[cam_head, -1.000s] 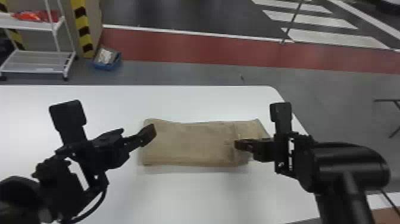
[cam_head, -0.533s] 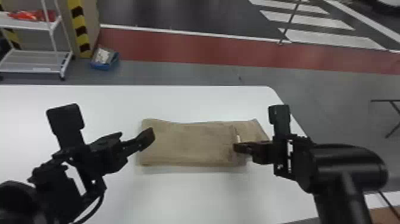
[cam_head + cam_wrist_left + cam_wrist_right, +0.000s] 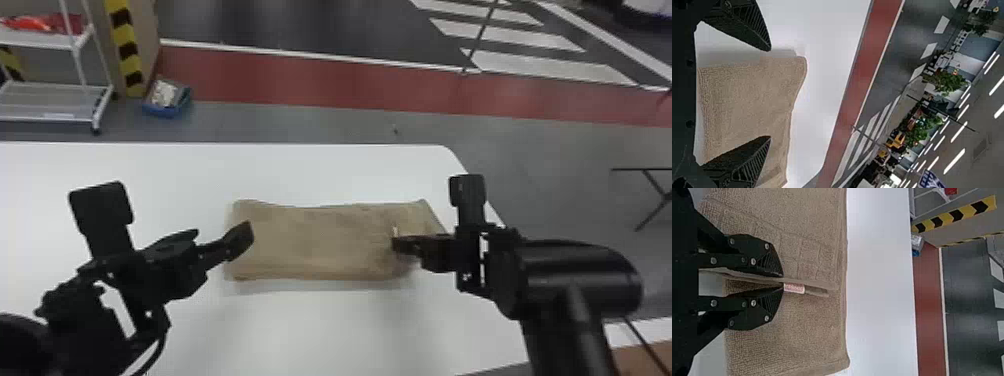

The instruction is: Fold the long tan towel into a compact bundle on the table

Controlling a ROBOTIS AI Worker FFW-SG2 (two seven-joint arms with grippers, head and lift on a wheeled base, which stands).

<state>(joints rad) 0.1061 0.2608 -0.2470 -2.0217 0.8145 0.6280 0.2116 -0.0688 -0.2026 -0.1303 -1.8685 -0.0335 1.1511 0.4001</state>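
The tan towel [image 3: 320, 242] is laid folded on the white counter [image 3: 325, 335], its long axis run from side to side before the robot, with an end presented to each arm. By the jaws of the right gripper [image 3: 782, 282], a raised layer is pinched near the towel's right end; from there the bulk of the cloth is spread toward the robot's left. The jaws of the left gripper [image 3: 769, 94] are held apart by the left end, nothing being gripped between them, and from there the bulk is found to the right. The right arm is thus judged the nearer, contact being already made. For the coming fold, it is judged that the pinched layer must be carried along that long axis, leftward over the body, if the length is to be shortened.

A small pale label [image 3: 794, 288] with reddish print is seen just beyond the right fingertips, on the pinched layer; its wording cannot be made out.
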